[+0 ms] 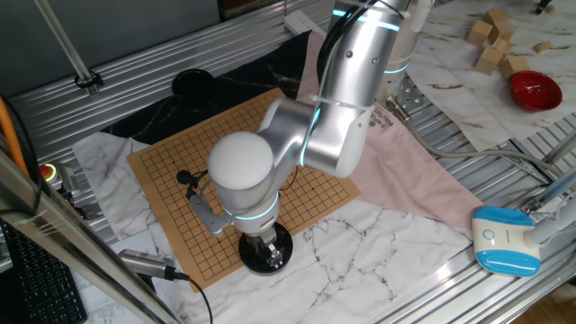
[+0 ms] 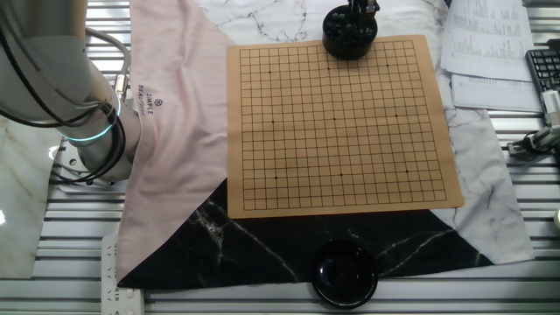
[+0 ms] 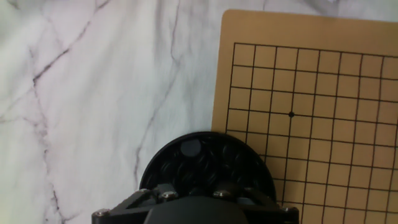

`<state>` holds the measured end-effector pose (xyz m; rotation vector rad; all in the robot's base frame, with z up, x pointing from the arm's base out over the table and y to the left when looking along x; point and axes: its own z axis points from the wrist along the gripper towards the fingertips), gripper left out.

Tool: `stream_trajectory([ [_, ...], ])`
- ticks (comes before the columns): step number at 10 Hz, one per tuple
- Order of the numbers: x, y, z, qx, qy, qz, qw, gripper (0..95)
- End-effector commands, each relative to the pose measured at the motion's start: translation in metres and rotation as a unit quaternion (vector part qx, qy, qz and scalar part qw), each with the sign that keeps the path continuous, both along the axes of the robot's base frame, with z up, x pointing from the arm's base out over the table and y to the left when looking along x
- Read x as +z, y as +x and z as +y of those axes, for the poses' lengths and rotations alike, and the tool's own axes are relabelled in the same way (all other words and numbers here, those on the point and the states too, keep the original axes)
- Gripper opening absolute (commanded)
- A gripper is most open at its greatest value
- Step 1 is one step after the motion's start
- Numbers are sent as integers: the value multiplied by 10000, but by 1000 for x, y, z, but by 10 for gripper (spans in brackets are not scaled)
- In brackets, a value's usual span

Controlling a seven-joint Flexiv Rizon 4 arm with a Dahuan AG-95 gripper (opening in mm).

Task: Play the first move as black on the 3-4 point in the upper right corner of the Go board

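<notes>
No stones lie on the board point(image 2: 341, 122), centre frame; the gripper point(image 1: 267, 252) hovers over the stone bowl point(image 1: 265, 247) at its edge, grip state unclear. Next: lift one black stone.

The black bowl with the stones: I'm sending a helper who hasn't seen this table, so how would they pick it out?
Find the tan board with the black grid. Two round black bowls sit by opposite edges of it. The full bowl overlaps the board's edge under the robot's pincer and is heaped with black stones, while the other bowl sits off the board on dark cloth and looks empty.
</notes>
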<state>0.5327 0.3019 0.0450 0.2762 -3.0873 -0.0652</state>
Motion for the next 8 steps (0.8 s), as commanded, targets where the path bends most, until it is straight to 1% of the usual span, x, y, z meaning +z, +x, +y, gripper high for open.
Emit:
stream_trajectory([
  [1, -8, -2, 0, 2, -16, -46, 10000, 380],
  [3, -8, -2, -1, -40, -49, -49, 10000, 380],
  [4, -8, -2, -1, -73, -46, -45, 10000, 0],
  [8, -2, -4, -7, -20, -47, -38, 10000, 0],
])
